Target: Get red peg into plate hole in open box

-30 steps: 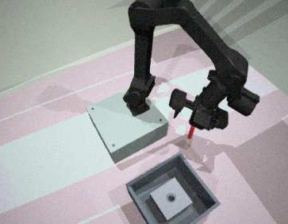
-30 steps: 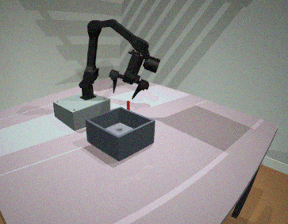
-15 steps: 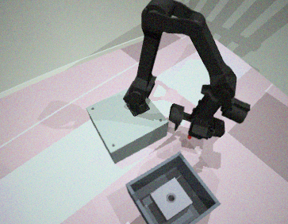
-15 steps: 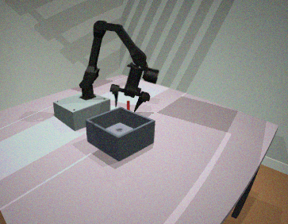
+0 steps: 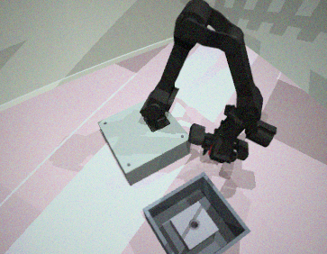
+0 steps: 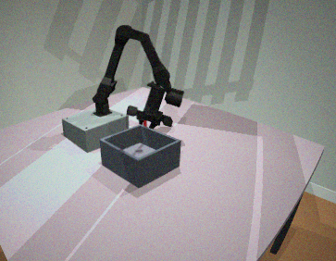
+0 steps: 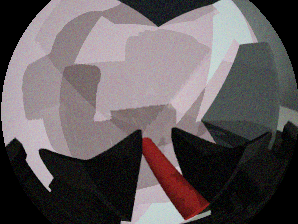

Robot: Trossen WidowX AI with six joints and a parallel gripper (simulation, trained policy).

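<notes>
The red peg (image 6: 145, 123) (image 7: 172, 177) stands between the fingers, slanting across the wrist view. Its far end is by the left finger's tip and its near end by the right finger. My gripper (image 5: 213, 154) (image 6: 148, 124) (image 7: 156, 133) is low and tilted, behind the box, with its fingers partly closed around the peg. A gap still shows beside the peg, so I see no firm grip. The open dark grey box (image 5: 174, 192) (image 6: 119, 167) (image 7: 158, 10) has a pale plate (image 5: 205, 222) (image 6: 131, 149) at its bottom with a round hole (image 5: 195, 224) (image 6: 139, 151).
The pale grey base block (image 5: 142, 144) (image 6: 77, 134) (image 7: 245, 90) carries the arm and stands beside the gripper. The box walls rise around the plate. Shadows and light patches cross the pink table (image 5: 282, 180) (image 6: 216, 194).
</notes>
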